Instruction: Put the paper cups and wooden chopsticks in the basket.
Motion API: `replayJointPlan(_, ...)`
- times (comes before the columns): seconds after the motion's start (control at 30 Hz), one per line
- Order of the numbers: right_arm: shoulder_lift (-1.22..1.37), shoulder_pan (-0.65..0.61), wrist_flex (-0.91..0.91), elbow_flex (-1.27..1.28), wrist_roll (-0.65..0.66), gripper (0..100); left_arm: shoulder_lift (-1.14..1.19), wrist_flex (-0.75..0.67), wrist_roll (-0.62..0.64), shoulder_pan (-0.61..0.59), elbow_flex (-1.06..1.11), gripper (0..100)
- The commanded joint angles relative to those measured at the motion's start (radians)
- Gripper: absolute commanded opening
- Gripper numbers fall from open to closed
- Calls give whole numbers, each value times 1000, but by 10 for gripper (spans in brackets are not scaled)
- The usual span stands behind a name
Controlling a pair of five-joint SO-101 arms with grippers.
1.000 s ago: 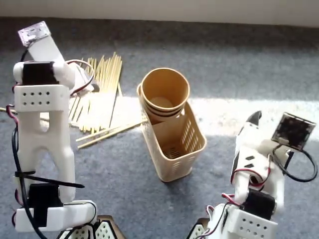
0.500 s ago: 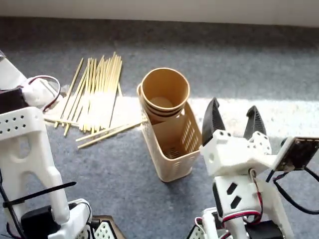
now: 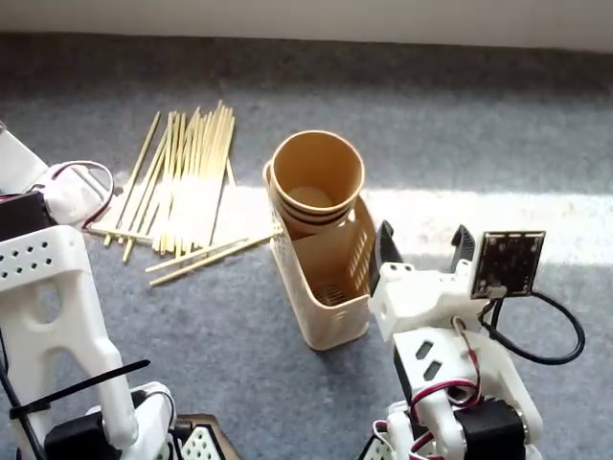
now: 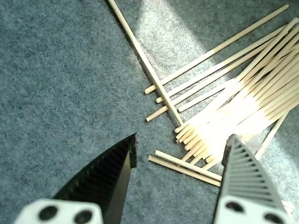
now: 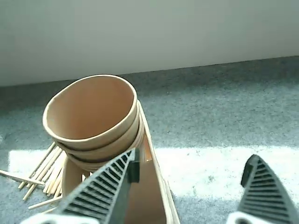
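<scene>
— Since the paper cups (image 3: 316,182) already stand stacked in the far end of the basket (image 3: 337,305), are the wooden chopsticks (image 3: 182,182) what remains?

— I'd judge so. They lie loose on the grey carpet (image 3: 479,115), left of the basket, fanned out. Two strays lie crosswise with their tips close to the basket's left wall.

— And the arms?

— The left gripper (image 4: 182,140) hangs over the near ends of the pile, spread wide and holding nothing. The right gripper (image 5: 194,157) is just right of the basket, also wide and empty, facing the cups.

— How should the left one make the pick?

— Come down with a finger on each side of a few sticks, across their length rather than along it. Grip nearer mid-length than the tips, or they will likely droop and swing. Take a small bunch, because a thick one may splay as the fingers close. Then tip them upright and lower them into the open near half of the basket, clear of the cups.

— Any risk?

— Thin sticks on carpet can roll away, so press down gently before closing.
</scene>
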Motion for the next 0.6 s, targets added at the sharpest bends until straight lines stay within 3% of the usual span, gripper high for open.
replayJointPlan(0.0, 7, -10, 5, 31, 17, 339, -30, -17, 8, -5, -4, 299)
replayJointPlan(0.47, 7, -5, -119, 303, 18, 338, -30, -11, 8, -2, -2, 299)
replayJointPlan(0.57, 7, -7, -119, 326, 17, 257, -30, -11, 8, -2, -2, 299)
